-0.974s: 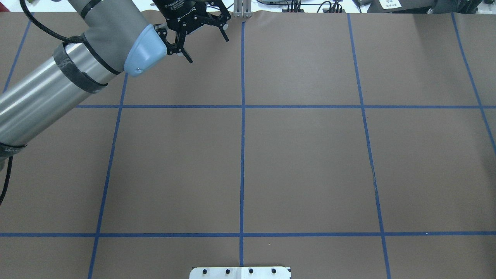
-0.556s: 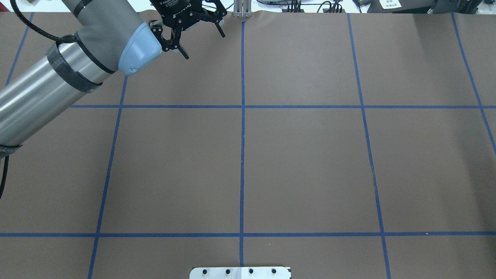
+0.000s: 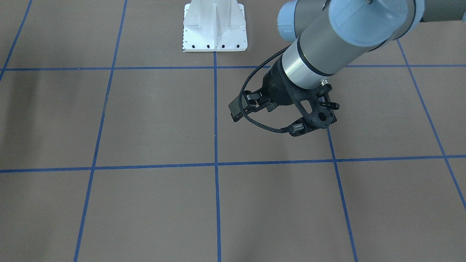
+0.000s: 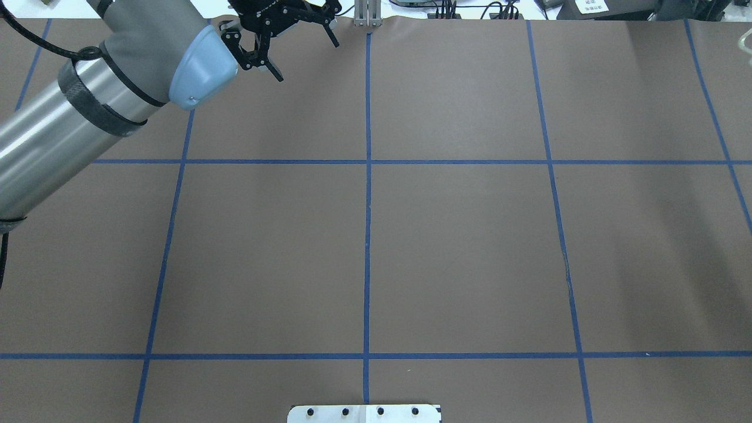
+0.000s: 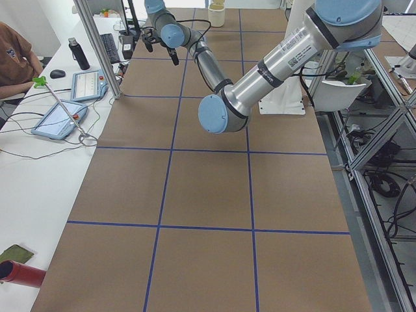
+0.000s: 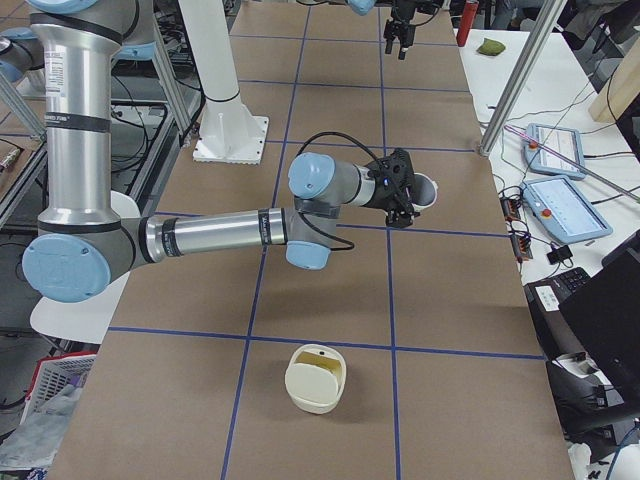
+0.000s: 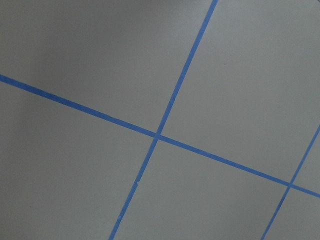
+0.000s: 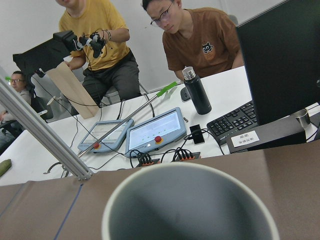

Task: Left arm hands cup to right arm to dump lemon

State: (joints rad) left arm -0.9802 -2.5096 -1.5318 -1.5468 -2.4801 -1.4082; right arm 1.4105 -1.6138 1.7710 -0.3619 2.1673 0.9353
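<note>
White cup at right gripper tip; whether clamped, cannot tell. Left gripper well apart, jaws spread wide, brown table beneath.

Bulky silver left arm with light-blue cap still up-left; its black two-finger hand, fingers spread, near the brown bench's far edge; faint shadow newly across its right side

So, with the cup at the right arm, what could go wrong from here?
1. The cup, at the tip of the right arm, is away from the cream container; tipped here, its contents might roll toward the pendants.
2. The right wrist view shows only part of the grey inside, no lemon; the dump may release nothing.
</note>
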